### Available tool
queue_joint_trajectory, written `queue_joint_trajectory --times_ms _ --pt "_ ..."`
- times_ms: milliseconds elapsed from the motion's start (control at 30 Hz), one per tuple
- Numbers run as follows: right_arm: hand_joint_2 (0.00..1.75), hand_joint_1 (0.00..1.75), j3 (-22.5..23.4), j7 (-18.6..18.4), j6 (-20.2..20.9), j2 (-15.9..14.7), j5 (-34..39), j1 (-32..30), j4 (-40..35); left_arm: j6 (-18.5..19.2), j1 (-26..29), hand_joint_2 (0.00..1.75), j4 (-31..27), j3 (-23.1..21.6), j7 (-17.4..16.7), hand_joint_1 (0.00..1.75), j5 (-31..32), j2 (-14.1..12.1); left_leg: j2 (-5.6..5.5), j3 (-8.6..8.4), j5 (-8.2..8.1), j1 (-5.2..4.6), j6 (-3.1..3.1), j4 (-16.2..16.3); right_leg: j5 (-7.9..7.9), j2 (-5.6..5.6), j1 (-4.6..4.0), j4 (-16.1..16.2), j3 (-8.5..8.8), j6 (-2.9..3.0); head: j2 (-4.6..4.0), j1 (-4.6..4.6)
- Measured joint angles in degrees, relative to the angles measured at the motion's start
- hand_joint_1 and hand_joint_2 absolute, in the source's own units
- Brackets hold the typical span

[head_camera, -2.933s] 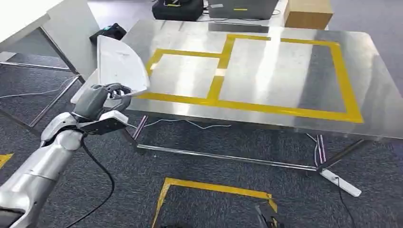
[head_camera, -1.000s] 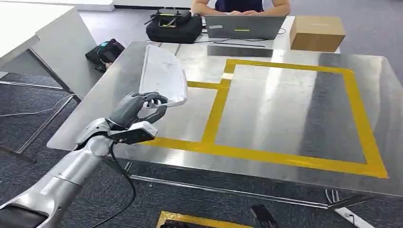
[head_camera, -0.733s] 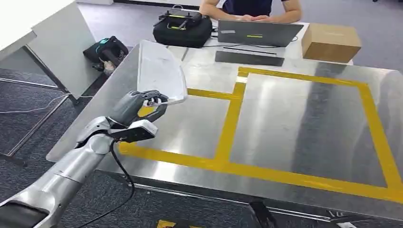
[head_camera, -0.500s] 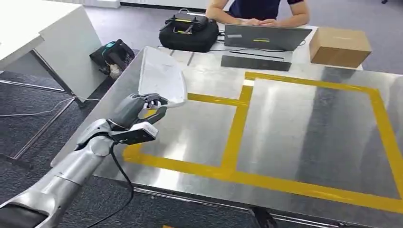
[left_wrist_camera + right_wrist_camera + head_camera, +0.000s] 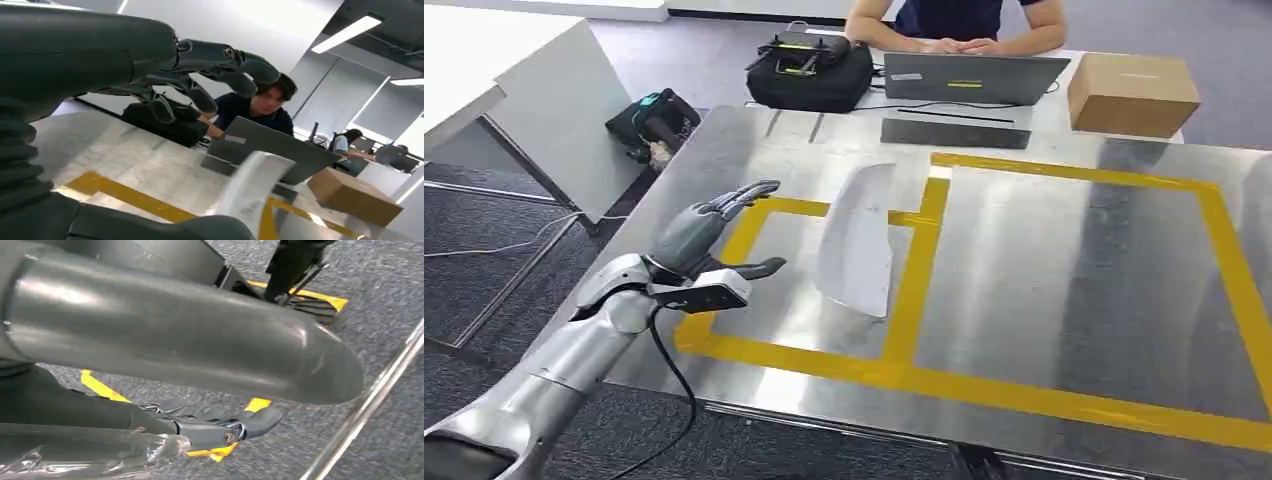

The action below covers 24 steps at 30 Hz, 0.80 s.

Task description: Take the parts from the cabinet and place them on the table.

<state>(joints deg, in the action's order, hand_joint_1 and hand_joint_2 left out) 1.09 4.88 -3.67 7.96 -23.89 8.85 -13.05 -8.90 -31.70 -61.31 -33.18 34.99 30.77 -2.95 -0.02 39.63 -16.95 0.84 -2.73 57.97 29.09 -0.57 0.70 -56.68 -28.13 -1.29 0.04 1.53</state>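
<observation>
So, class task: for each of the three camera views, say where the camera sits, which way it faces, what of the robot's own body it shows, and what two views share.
Head view: high on the body, facing forward and down at the table; shows the left arm and open left hand beside the white part.
Left wrist view: behind the left hand, facing across the table toward a person at a laptop.
Right wrist view: on the hanging arm, facing the floor; shows the right hand.
Shared: head and left wrist views both show the part, laptop and box.
</observation>
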Motion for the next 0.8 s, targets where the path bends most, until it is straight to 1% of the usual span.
queue_joint_trajectory --times_ms 33,67,100,133,167,200,233,267,300,333,367,400,433,500,533,567,633,667,700,733,767,800 --pt "0.00 0.00 0.0 0.0 0.0 0.0 0.0 0.1 0.0 -0.1 -0.2 0.00 0.0 0.0 0.2 0.00 0.0 -0.1 -0.06 -1.26 -1.30 -0.21 -0.02 -1.6 0.74 -0.02 -0.37 -0.4 -0.57 -0.57 0.00 0.31" --pt "0.00 0.00 0.0 0.0 0.1 0.0 -0.1 0.2 0.0 -0.1 -0.2 0.00 0.0 -0.1 0.5 0.00 -0.1 -0.1 -0.21 -1.21 -1.94 -0.18 0.92 -1.5 0.98 0.05 -0.36 -0.3 -0.54 -0.81 0.00 0.09" --pt "0.00 0.00 0.0 0.0 0.1 0.0 -0.2 0.2 0.0 -0.2 -0.1 0.00 0.0 -0.1 0.9 0.00 -0.3 -0.1 -0.26 -1.15 -2.33 -0.30 1.26 -1.4 1.22 0.07 -0.37 0.0 -0.24 -1.01 0.00 -0.17" --pt "0.00 0.00 0.0 0.0 0.2 0.0 -0.2 0.2 0.0 -0.2 0.0 0.00 0.0 -0.1 1.2 0.00 -0.5 -0.1 -0.31 -1.14 -2.72 -0.46 1.77 -1.2 1.40 0.15 -0.24 0.2 0.08 -1.29 0.00 -0.09" --pt "0.00 0.00 0.0 0.0 0.3 0.0 -0.3 0.2 0.0 -0.2 0.0 0.00 0.0 -0.1 1.4 0.00 -0.7 -0.3 -0.37 -1.37 -2.85 -0.25 2.19 -1.3 1.74 0.19 -0.13 0.3 0.34 -1.64 0.00 -0.06" --pt "0.00 0.00 0.0 0.0 0.3 0.0 -0.4 0.2 -0.1 -0.2 0.0 0.00 -0.1 -0.1 1.6 0.00 -0.8 -0.3 -0.43 -1.44 -2.99 -0.22 2.51 -1.3 2.34 0.23 -0.08 -0.7 0.18 -1.84 0.00 -0.13" --pt "0.00 0.00 0.0 0.0 0.3 0.0 -0.4 0.3 -0.1 -0.2 -0.1 0.00 -0.1 -0.1 1.7 0.00 -0.8 -0.3 -0.46 -1.47 -3.12 -0.24 2.84 -1.3 4.08 0.25 -0.11 -3.8 -1.58 -1.96 0.00 -0.46" --pt "0.00 0.00 0.0 0.0 0.3 0.0 -0.5 0.5 -0.1 -0.2 0.0 0.00 -0.1 -0.1 1.8 0.00 -0.8 -0.3 -0.49 -1.49 -3.23 -0.33 3.03 -1.3 6.30 0.22 -0.14 -8.6 -4.25 -2.04 0.00 -0.59" --pt "0.00 0.00 0.0 0.0 0.3 0.0 -0.5 0.5 -0.1 -0.2 0.1 0.00 -0.1 -0.2 1.8 0.00 -0.8 -0.4 -0.50 -1.51 -3.39 -0.44 3.26 -1.3 8.19 0.22 -0.16 -13.7 -7.28 -2.02 0.00 -0.54" --pt "0.00 0.00 0.0 0.0 0.4 0.0 -0.5 0.3 0.0 -0.2 0.4 0.00 -0.1 -0.2 1.8 0.00 -0.8 -0.4 -0.51 -1.58 -3.54 -0.59 3.44 -1.3 9.15 0.22 -0.20 -18.2 -10.35 -1.96 0.00 -0.54" --pt "0.00 0.00 0.0 0.0 0.4 0.0 -0.6 0.2 0.0 -0.2 0.6 0.00 -0.1 -0.2 1.9 0.00 -0.9 -0.5 -0.59 -1.72 -3.70 -0.69 3.54 -1.3 8.41 0.22 -0.21 -19.6 -12.05 -1.91 0.00 -0.55" --pt "0.00 0.00 0.0 0.0 0.4 0.0 -0.6 0.1 0.0 -0.2 0.7 0.00 -0.1 -0.2 1.9 0.00 -0.9 -0.5 -0.74 -1.97 -3.86 -0.74 3.54 -1.3 6.28 0.22 -0.22 -18.1 -12.19 -1.78 0.00 -0.54" --pt "0.00 0.00 0.0 0.0 0.4 0.0 -0.7 0.1 -0.1 -0.2 0.7 0.00 -0.1 -0.2 1.9 0.00 -1.0 -0.5 -0.84 -2.35 -4.08 -0.79 3.49 -1.2 3.04 0.22 -0.23 -14.3 -11.14 -1.60 0.00 -0.54" --pt "0.00 0.00 0.1 0.0 0.4 0.0 -0.7 0.2 -0.1 -0.2 0.7 0.00 -0.1 -0.2 1.9 0.00 -1.0 -0.5 -0.92 -3.16 -4.58 -0.78 3.20 -1.2 -3.49 0.21 -0.37 -4.4 -7.59 -0.97 0.00 -0.57" --pt "0.00 0.00 0.1 0.0 0.4 0.0 -0.7 0.2 0.0 -0.2 0.6 0.00 -0.1 -0.2 1.9 0.00 -1.3 -0.5 -1.06 -3.16 -4.74 -1.17 2.93 -0.9 -4.02 0.16 -0.54 -2.1 -6.93 -0.85 0.00 -0.57" --pt "0.00 0.00 0.1 0.0 0.4 0.0 -0.7 0.3 0.0 -0.1 0.6 0.00 -0.1 -0.2 1.9 0.00 -1.5 -0.5 -1.13 -2.97 -4.55 -1.15 2.65 -0.8 -4.13 0.14 -0.49 -2.0 -6.51 -0.79 0.00 -0.46" --pt "0.00 0.00 0.2 0.0 0.3 0.0 -0.7 0.1 0.0 0.2 0.8 0.00 -0.1 -0.1 1.9 0.00 -2.0 -0.6 -1.13 -2.95 -4.24 -0.87 2.17 -0.9 -4.32 0.00 -0.77 -2.3 -6.73 -0.51 0.00 -0.48" --pt "0.00 0.00 0.2 0.0 0.3 0.0 -0.8 0.1 0.0 0.3 0.8 0.00 -0.1 -0.1 1.9 0.00 -2.1 -0.6 -1.15 -2.97 -4.14 -0.92 1.86 -0.9 -4.60 0.00 -0.74 -2.1 -6.72 -0.11 0.00 -0.39" --pt "0.00 0.00 0.2 0.0 0.3 0.0 -0.8 0.2 -0.1 0.3 0.8 0.00 -0.1 0.0 1.9 0.00 -2.2 -0.7 -1.00 -2.73 -5.00 -0.80 1.58 -0.6 -4.99 0.15 -0.26 -1.6 -6.54 0.21 0.00 -0.50" --pt "0.00 0.00 0.3 0.1 0.2 0.0 -0.8 0.3 -0.1 0.4 0.7 0.00 -0.1 0.0 1.9 0.00 -2.4 -0.8 -0.79 -2.08 -6.91 -0.86 1.13 1.2 -5.19 0.11 -0.25 -1.5 -6.58 0.47 0.00 -0.11" --pt "0.00 0.00 0.3 0.1 0.2 0.0 -0.9 0.3 -0.1 0.5 0.7 0.00 -0.1 0.0 1.9 0.00 -2.5 -0.9 -0.72 -0.58 -9.53 -0.76 0.83 5.2 -5.25 0.15 -0.23 -1.5 -6.69 0.57 0.00 -0.09" --pt "0.00 0.00 0.4 0.1 0.2 0.0 -0.9 0.3 -0.1 0.7 0.8 0.00 -0.1 0.0 1.9 0.00 -2.6 -0.9 -0.68 1.29 -12.10 -0.67 0.58 10.3 -5.35 0.23 -0.23 -1.5 -6.83 0.71 0.00 -0.11"
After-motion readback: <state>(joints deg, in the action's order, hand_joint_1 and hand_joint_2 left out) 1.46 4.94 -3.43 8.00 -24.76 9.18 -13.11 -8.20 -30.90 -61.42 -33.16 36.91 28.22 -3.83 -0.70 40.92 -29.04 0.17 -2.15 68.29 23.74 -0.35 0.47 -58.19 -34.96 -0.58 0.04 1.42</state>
